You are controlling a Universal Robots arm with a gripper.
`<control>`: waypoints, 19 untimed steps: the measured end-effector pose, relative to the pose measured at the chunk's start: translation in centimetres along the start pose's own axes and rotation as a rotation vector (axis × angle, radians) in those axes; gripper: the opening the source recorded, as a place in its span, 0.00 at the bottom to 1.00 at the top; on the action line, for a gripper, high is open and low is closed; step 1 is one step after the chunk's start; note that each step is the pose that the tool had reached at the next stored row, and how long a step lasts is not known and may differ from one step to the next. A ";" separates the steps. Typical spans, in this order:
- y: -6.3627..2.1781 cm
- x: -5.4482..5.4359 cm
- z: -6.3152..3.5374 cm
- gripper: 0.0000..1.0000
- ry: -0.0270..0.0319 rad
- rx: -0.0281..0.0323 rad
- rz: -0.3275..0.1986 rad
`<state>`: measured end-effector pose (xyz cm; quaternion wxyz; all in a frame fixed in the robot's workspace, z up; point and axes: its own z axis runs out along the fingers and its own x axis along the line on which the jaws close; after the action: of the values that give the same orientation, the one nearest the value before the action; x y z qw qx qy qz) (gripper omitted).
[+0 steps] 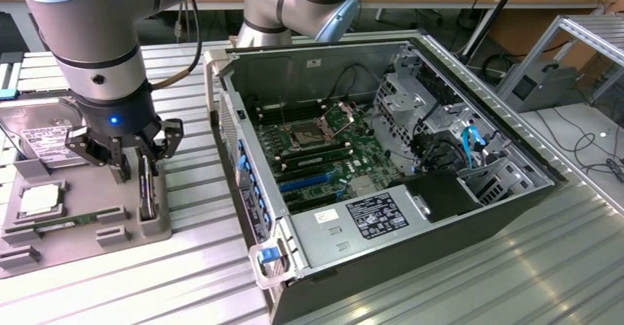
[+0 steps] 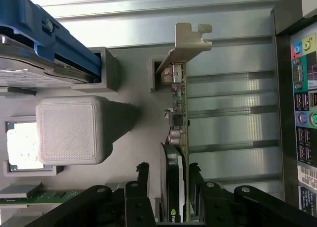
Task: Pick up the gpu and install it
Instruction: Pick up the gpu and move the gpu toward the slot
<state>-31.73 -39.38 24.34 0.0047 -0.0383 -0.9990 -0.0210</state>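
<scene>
The gpu (image 1: 146,193) is held on edge by the grey holder (image 1: 88,237) on the worktop (image 1: 195,281); the claw (image 1: 145,166) is spread astride it, nothing pinched; were it closed off-centre, the card could be tilted and jammed.

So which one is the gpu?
Find the big open computer case, then the grey tray beside it on the exterior view's left. The gpu stands on edge in the tray's slot nearest the case: a thin dark card with a silver bracket, unlike the boxy hard drive.
</scene>
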 end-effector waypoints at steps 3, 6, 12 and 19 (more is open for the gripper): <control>0.00 0.0 0.01 0.44 0.0000 0.0000 0.000; 0.01 -0.1 0.14 0.44 -0.0002 0.0001 0.000; 0.03 -0.4 0.16 0.44 -0.0001 0.0002 0.000; 0.04 -0.5 0.16 0.44 -0.0001 0.0003 0.000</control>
<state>-31.26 -39.36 24.18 0.0047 -0.0383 -0.9990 -0.0208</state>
